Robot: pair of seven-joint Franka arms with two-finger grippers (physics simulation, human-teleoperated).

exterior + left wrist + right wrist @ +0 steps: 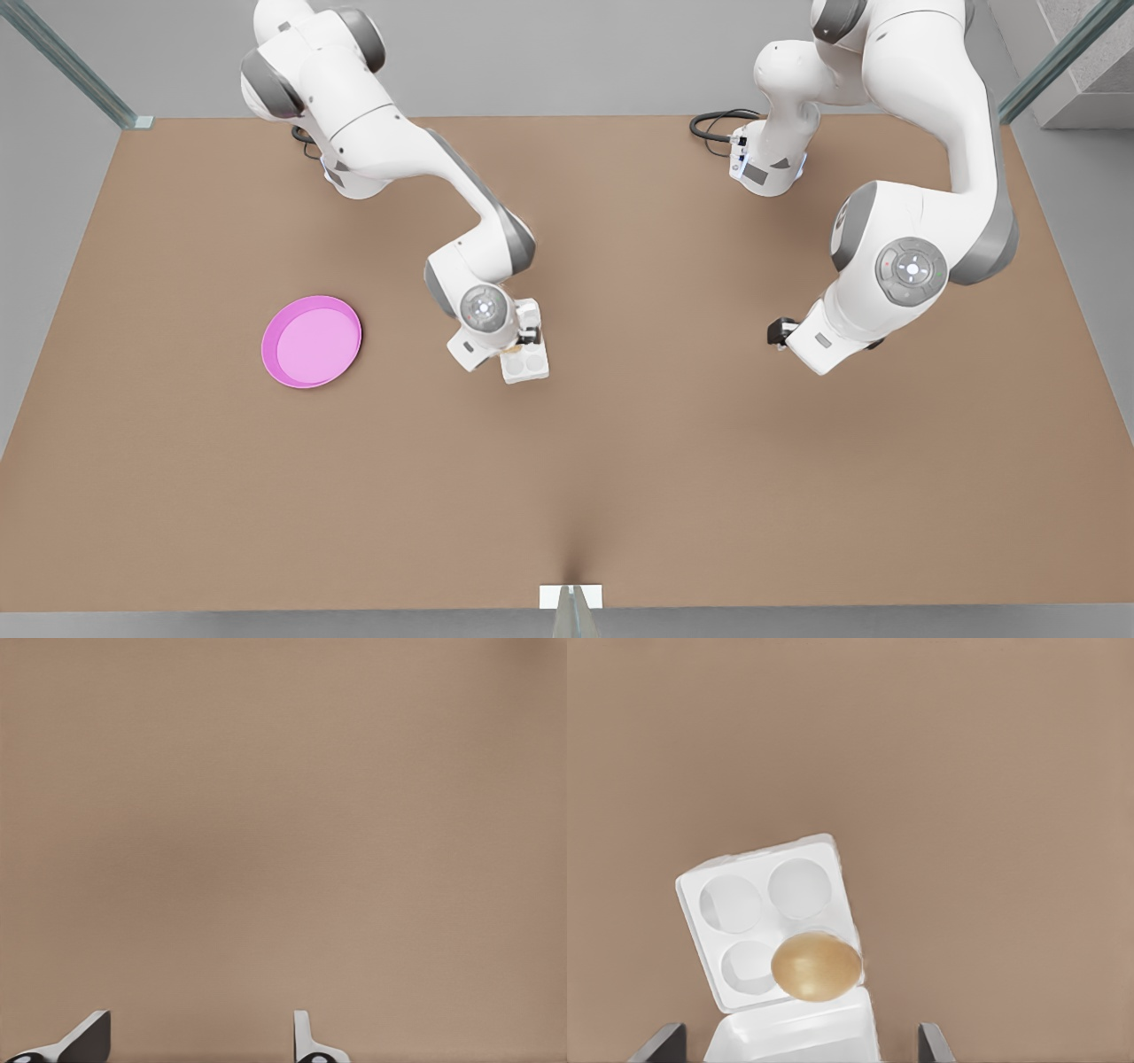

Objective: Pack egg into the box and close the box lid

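The egg [816,966] sits in one well of the box [766,926], my right pincer [802,1047] spread wide above it. My left pincer [199,1038] waits open over bare surface [283,815]. Swinging the box lid [793,1032] carelessly could shove the carton.

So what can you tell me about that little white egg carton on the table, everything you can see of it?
The box looks like white foam: a square tray with four round wells, lying flat on the brown table with the box lid hinged open beside it. The tan egg sits in one well nearest the lid; three wells are empty. The right gripper, fingers open, hangs above it, touching nothing. In the front view the carton lies near the table's middle, to the right of the pink plate.
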